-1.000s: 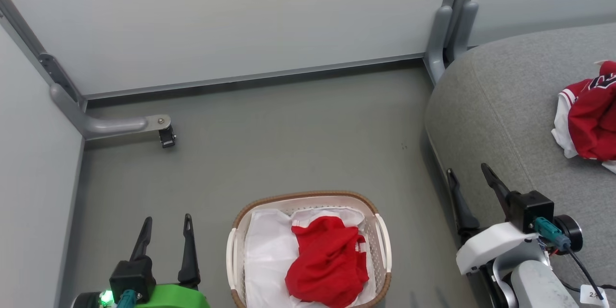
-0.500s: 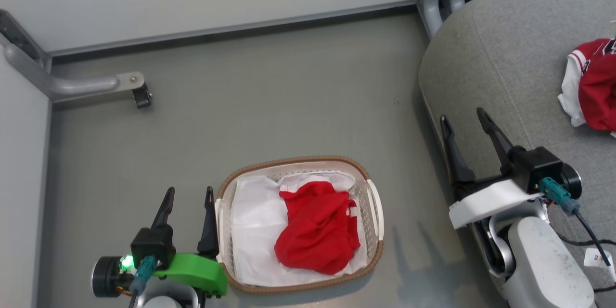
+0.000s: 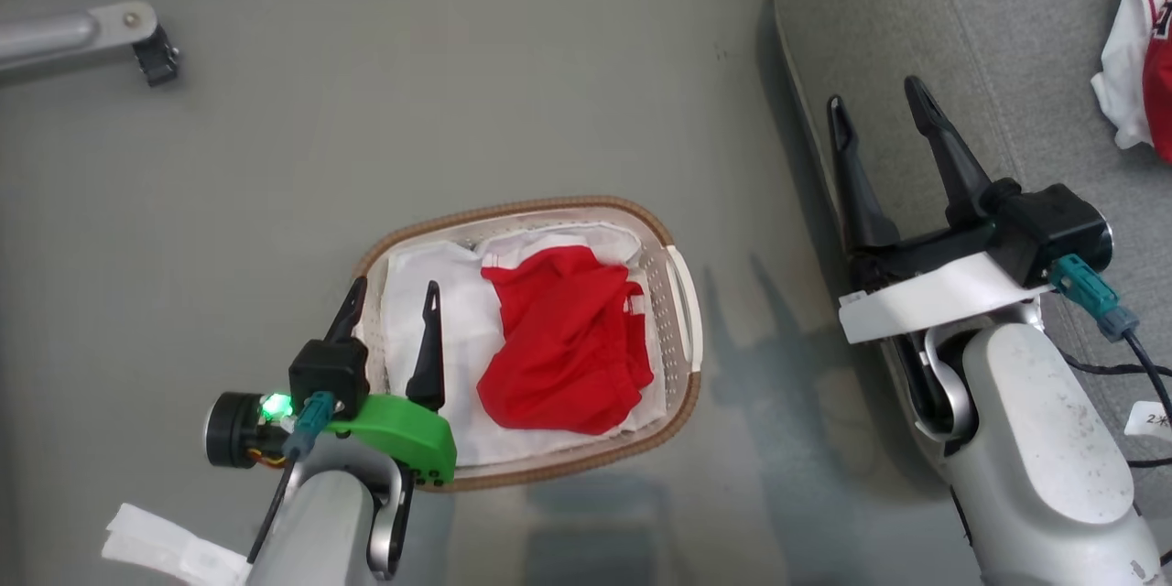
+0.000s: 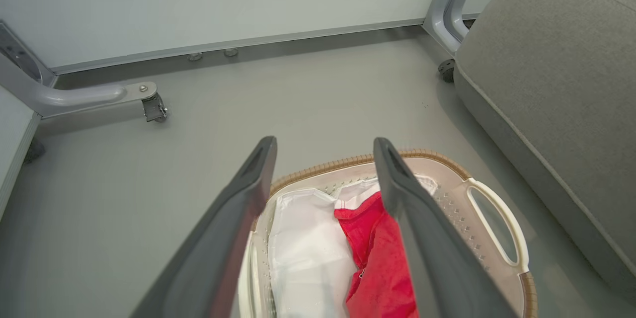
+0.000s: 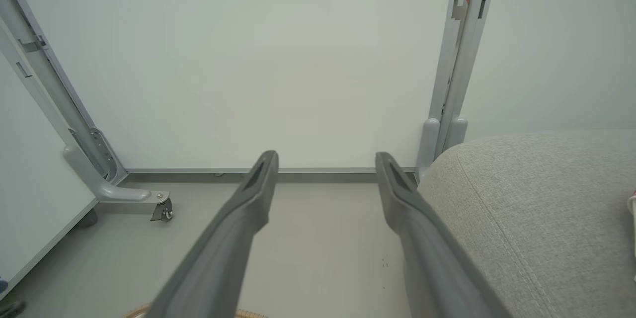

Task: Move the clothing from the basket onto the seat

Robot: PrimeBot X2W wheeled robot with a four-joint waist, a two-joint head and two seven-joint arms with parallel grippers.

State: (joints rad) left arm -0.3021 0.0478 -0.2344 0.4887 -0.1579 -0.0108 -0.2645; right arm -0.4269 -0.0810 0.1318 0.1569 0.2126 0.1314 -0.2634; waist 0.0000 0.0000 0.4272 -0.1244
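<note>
One red jersey lies crumpled in the white basket with a brown rim, on top of the white liner; the left wrist view shows the jersey and basket too. My left gripper hangs open over the basket's left side, nothing between its fingers. A second red-and-white jersey rests on the grey seat at the far right. Above the seat's left edge my right gripper stands open and holds nothing.
The basket stands on a grey floor. A grey metal frame foot with a caster sits at the upper left. White panel walls and a grey post close off the far side. The seat's edge runs close to the basket's right.
The head camera has tilted down, shifting the whole picture up. My left gripper has moved right, from beside the basket to over its left side. The right gripper stays open by the seat.
</note>
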